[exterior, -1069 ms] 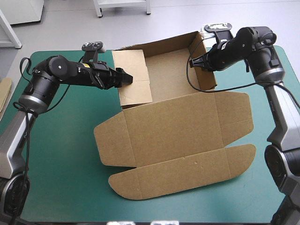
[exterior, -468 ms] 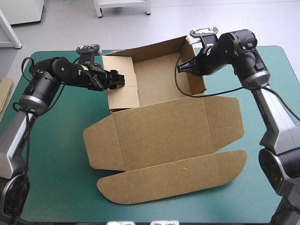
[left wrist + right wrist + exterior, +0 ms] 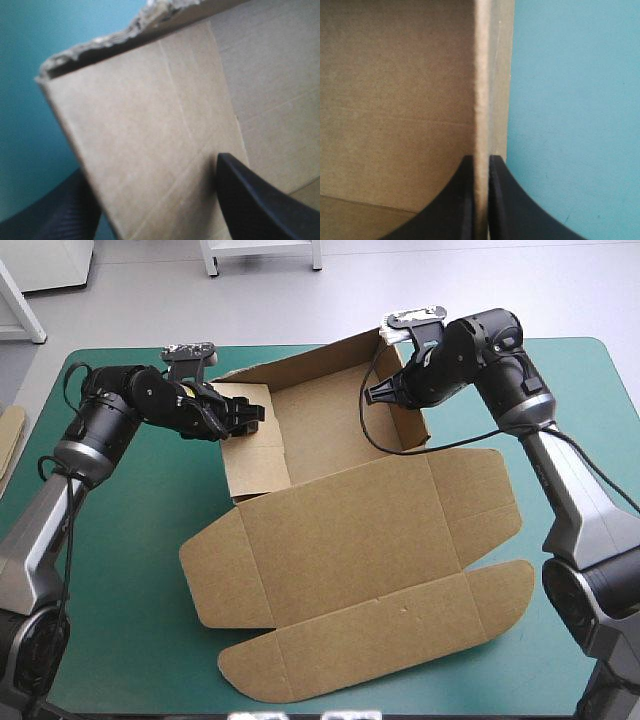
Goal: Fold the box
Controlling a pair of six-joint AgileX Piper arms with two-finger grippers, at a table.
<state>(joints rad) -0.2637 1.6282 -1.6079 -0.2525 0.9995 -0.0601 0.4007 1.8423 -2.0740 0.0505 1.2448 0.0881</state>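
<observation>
Brown cardboard box (image 3: pixel 350 530) sits on the teal-green covered surface (image 3: pixel 120 580), a bit toward the far edge and skewed to the surface's edges. It's an open tray: far wall and both side walls are up, and the lid panel with its rounded flaps lies flat toward the near edge. The left black-fingered end effector (image 3: pixel 252 418) is at the tray's left wall near the top edge. In the left wrist view its fingers (image 3: pixel 260 205) stand apart with the wall panel between them, one finger inside the tray and one on the outer side, straddling rather than pinching. The far wall's top edge looks ragged. The right black-fingered end effector (image 3: pixel 380 392) is on the right wall near its far corner. In the right wrist view it (image 3: pixel 481 159) is all but together, clamped on the wall's edge, with tray interior on one side and bare cover on the other. A sliver of more brown board (image 3: pixel 8 440) shows at the surface's left edge.
</observation>
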